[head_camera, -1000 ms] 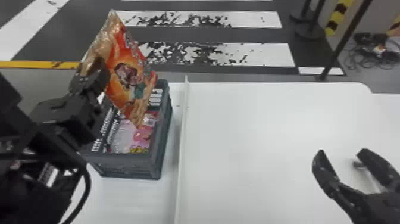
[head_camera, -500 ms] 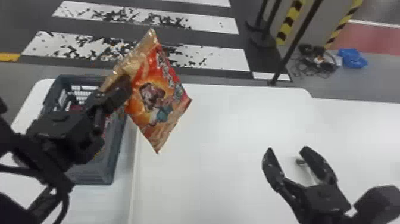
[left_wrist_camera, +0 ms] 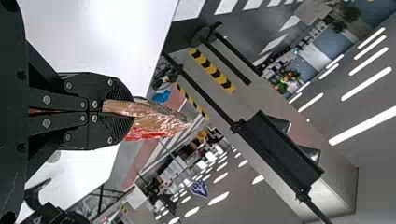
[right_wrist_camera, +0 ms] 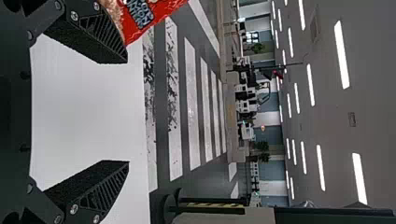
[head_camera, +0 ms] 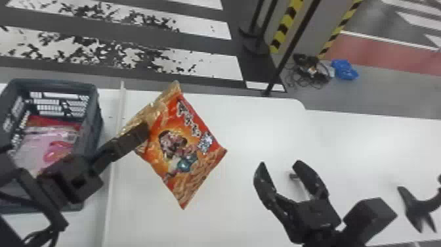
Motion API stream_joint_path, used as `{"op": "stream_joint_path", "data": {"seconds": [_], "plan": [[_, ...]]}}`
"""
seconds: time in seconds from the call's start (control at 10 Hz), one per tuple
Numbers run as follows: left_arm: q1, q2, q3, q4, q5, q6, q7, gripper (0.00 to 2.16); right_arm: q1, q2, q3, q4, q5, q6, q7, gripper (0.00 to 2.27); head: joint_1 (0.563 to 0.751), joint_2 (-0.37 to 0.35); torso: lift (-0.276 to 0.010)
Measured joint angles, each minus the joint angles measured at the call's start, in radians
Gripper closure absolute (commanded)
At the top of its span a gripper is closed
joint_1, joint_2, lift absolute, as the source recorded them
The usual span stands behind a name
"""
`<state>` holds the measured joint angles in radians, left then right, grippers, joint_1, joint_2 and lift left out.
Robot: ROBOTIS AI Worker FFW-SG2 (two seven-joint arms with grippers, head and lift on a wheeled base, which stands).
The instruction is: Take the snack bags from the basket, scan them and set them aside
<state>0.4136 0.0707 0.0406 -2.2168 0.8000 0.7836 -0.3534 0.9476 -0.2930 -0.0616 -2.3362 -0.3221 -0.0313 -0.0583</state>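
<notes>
"how many snack bags do we have in hand?"

"one. our left gripper (head_camera: pixel 143 132) has its two fingers clamped on the edge of an orange and red snack bag (head_camera: pixel 183 147). we hold it up in the air, above the white table (head_camera: pixel 229 216), to the right of the basket (head_camera: pixel 99 115)."

"and our right gripper (head_camera: pixel 280 163)?"

"two fingers, well apart, with zero bags between them. it's above the table, to the right of the bag. in our right wrist view, one corner of the bag shows beyond one of those fingers."

"what do we count in the basket?"

"one basket, with red wrapping (head_camera: pixel 49 121) and pink wrapping (head_camera: pixel 36 144) inside. how many bags that makes, we can't tell."

"anything else on our table?"

"one pale raised strip (head_camera: pixel 108 203), between the basket and the bag, and one dark forked thing (head_camera: pixel 416 205) at the right edge of our head view. we can't tell what that is."

"and past the table?"

"three black posts (head_camera: pixel 297 36), two yellow and black striped bands (head_camera: pixel 285 26), one heap of cables (head_camera: pixel 310 70) and one blue bundle (head_camera: pixel 344 69), on the floor beside the cables."
</notes>
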Motion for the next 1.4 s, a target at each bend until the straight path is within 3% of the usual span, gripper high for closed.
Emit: {"op": "stream_joint_path", "data": {"seconds": [0.1, 0.3, 0.5, 0.8, 1.1, 1.4], "plan": [[-0.026, -0.002, 0.002, 0.073, 0.025, 0.020, -0.015, 1.47, 0.000, 0.000, -0.001, 0.000, 0.000, 0.000, 0.000, 0.17, 0.695, -0.306, -0.075], [-0.075, -0.009, -0.025, 0.176, 0.022, 0.041, -0.030, 1.47, 0.000, 0.000, -0.001, 0.000, 0.000, 0.000, 0.000, 0.17, 0.695, -0.320, -0.075], [-0.141, -0.021, -0.097, 0.269, -0.032, 0.056, -0.019, 1.47, -0.003, 0.002, 0.000, 0.000, 0.000, 0.000, 0.000, 0.17, 0.695, -0.350, -0.075], [-0.253, -0.063, -0.198, 0.456, -0.121, 0.057, -0.015, 1.47, -0.003, -0.001, -0.008, 0.000, -0.006, 0.000, 0.000, 0.17, 0.695, -0.350, -0.075], [-0.351, -0.068, -0.275, 0.623, -0.192, 0.022, -0.024, 1.47, -0.006, -0.004, -0.017, 0.000, -0.011, 0.000, -0.001, 0.17, 0.695, -0.350, -0.075], [-0.447, -0.068, -0.346, 0.794, -0.229, -0.089, -0.029, 1.47, -0.005, -0.005, -0.033, 0.000, -0.017, 0.003, -0.002, 0.17, 0.695, -0.350, -0.075]]}}
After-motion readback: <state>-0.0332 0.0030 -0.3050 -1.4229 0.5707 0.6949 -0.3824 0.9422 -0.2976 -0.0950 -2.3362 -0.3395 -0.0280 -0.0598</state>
